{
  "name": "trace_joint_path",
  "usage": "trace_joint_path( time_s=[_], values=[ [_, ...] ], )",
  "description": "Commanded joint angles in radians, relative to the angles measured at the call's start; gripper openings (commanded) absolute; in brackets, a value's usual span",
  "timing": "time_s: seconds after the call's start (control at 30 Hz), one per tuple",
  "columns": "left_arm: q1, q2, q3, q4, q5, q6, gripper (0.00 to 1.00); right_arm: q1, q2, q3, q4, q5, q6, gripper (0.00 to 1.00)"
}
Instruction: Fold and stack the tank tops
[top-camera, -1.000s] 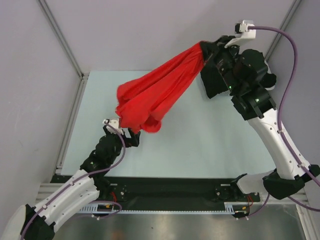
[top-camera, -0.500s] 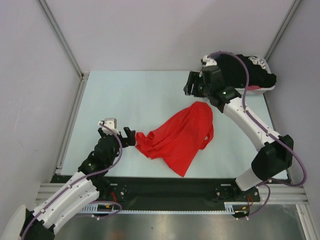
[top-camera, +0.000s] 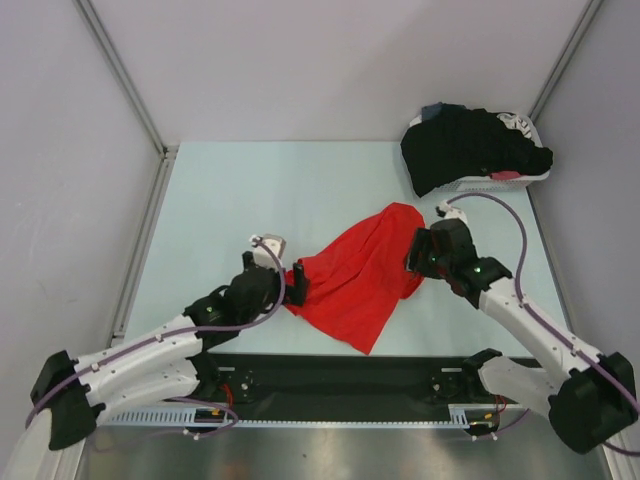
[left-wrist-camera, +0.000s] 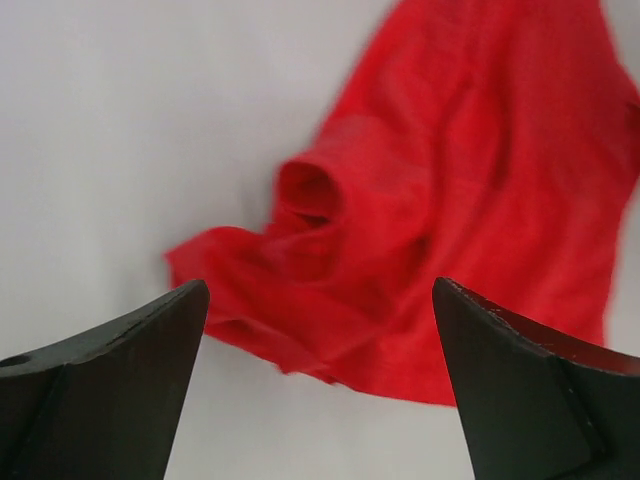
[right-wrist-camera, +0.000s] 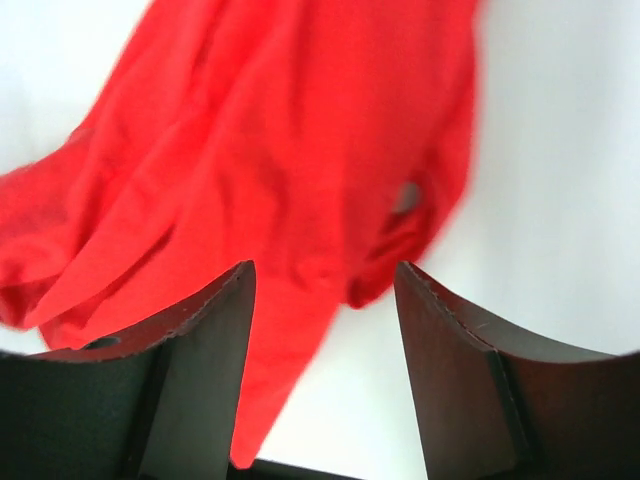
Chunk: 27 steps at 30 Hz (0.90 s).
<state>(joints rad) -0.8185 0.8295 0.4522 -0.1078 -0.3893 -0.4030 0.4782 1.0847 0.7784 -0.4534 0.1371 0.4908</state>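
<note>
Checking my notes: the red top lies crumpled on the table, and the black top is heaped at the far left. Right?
No: the top view shows the black top heaped at the far right, on the basket. The red top does lie crumpled on the table.

Left gripper (top-camera: 297, 283) low, jaws at full spread. Right gripper (top-camera: 412, 262) faces it, jaws parted narrower. Both forearms reach inward, wrists pitched down.
</note>
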Motion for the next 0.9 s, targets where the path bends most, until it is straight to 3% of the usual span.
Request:
trace_joint_path(
  time_s=[0.0,0.17,0.27,0.4,0.63,0.77,0.87],
  values=[
    [-0.175,0.026,0.123,-0.042,-0.094,-0.071,1.00,-0.078,-0.092,-0.086,0.042,0.042,0.086,0.63],
    [-0.264,0.126,0.186,-0.084,0.033,-0.125,0.99,-0.136,-0.097,-0.157,0.067,0.028,0.120,0.66],
    [-0.353,0.244,0.267,-0.165,0.038,-0.146,0.99,-0.141,-0.083,-0.185,0.067,0.094,0.146,0.64],
    [-0.511,0.374,0.367,-0.216,0.001,-0.163,0.99,-0.150,-0.075,-0.260,0.156,0.044,0.164,0.62],
    [-0.587,0.537,0.468,-0.214,0.092,-0.117,0.98,-0.148,0.059,-0.294,0.294,-0.060,0.178,0.66],
    [-0.591,0.583,0.502,-0.220,0.167,-0.096,0.95,-0.147,0.109,-0.275,0.289,-0.056,0.180,0.54],
    [-0.604,0.654,0.540,-0.253,0.170,-0.094,0.94,-0.147,0.116,-0.263,0.274,-0.019,0.186,0.40]
  ],
)
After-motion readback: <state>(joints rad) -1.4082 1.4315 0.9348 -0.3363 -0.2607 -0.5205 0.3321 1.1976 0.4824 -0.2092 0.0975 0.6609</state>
